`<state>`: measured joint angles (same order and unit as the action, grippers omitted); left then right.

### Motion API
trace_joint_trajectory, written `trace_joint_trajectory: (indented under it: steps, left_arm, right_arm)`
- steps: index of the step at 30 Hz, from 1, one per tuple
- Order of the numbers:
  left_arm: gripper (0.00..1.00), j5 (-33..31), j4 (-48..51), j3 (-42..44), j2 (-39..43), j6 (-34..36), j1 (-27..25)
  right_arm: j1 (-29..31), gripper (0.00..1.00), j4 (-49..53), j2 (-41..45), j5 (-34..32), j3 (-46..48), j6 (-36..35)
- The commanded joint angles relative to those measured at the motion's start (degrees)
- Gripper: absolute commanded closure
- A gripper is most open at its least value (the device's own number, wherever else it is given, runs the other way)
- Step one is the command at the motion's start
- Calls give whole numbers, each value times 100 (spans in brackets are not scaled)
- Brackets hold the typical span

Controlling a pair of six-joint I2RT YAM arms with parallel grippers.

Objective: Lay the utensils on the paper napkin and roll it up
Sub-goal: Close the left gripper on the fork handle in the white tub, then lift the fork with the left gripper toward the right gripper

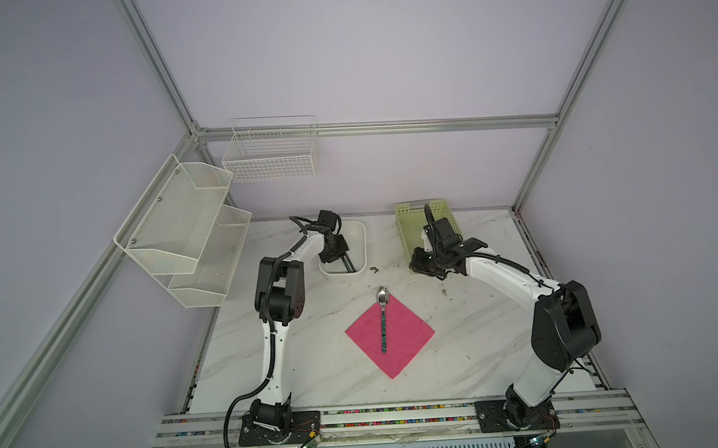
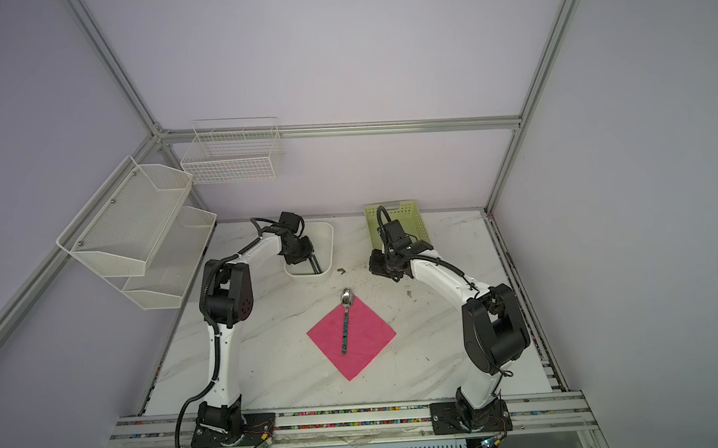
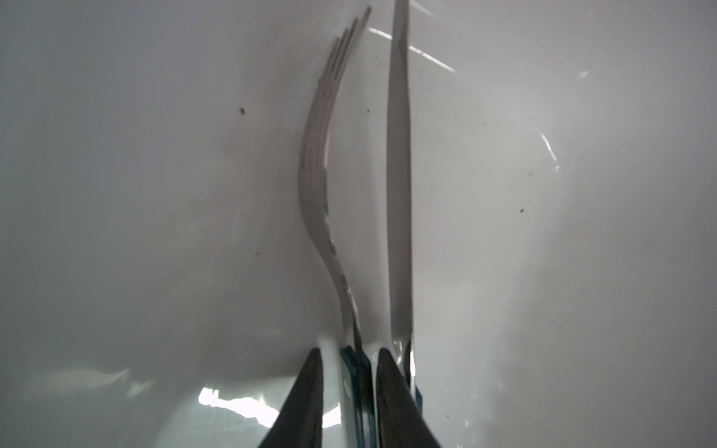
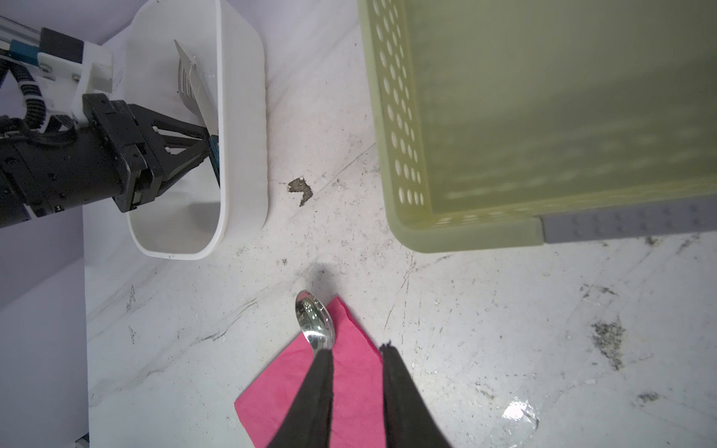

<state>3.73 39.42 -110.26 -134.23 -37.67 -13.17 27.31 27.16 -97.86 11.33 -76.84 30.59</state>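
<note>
The pink paper napkin (image 1: 408, 335) (image 2: 366, 337) (image 4: 271, 399) lies flat as a diamond mid-table. The spoon (image 1: 383, 319) (image 2: 345, 325) (image 4: 316, 326) rests on it, its bowl past the far corner. The fork (image 3: 316, 166) (image 4: 182, 81) lies on edge in the white bin (image 1: 364, 241) (image 2: 331, 243) (image 4: 244, 116) beside a knife (image 3: 399, 155). My left gripper (image 1: 338, 257) (image 2: 304, 256) (image 3: 347, 351) (image 4: 207, 141) reaches into the bin, slightly open, the fork's teal handle between its fingers with a gap on one side. My right gripper (image 1: 413, 266) (image 2: 374, 268) (image 4: 357, 349) hovers beyond the napkin's far corner, open and empty.
A green perforated basket (image 1: 407, 218) (image 2: 373, 216) (image 4: 388, 116) stands at the back right, close to my right wrist. White mesh shelves (image 1: 182, 224) and a wire basket (image 1: 271, 154) hang on the left and back walls. Small debris (image 4: 298, 188) lies between bin and basket.
</note>
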Motion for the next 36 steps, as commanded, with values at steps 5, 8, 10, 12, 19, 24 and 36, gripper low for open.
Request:
trace_joint_trajectory:
  steps: [5,8,10,12,19,24,36]
  left_arm:
    - [77,-470,723,-668,-375,234,-160]
    - [79,-452,730,-690,-418,242,-168]
    - [82,-443,734,-714,-431,243,-166]
    - [83,-450,748,-733,-433,251,-168]
    - [90,-586,760,-842,-326,279,-160]
    - [94,-658,678,-940,2,381,-160]
    - [97,-88,-193,-371,1334,797,-163]
  right_arm:
    - [-33,74,-35,134,-41,90,-9]
    - [-33,74,-35,153,-39,115,-14]
    - [-33,74,-35,154,-45,110,-17]
    - [-33,74,-35,167,-52,116,-18]
    - [-37,74,-35,198,-57,91,-7]
    - [-42,75,-9,245,-76,12,-1]
    - [-42,74,-356,607,264,-25,58]
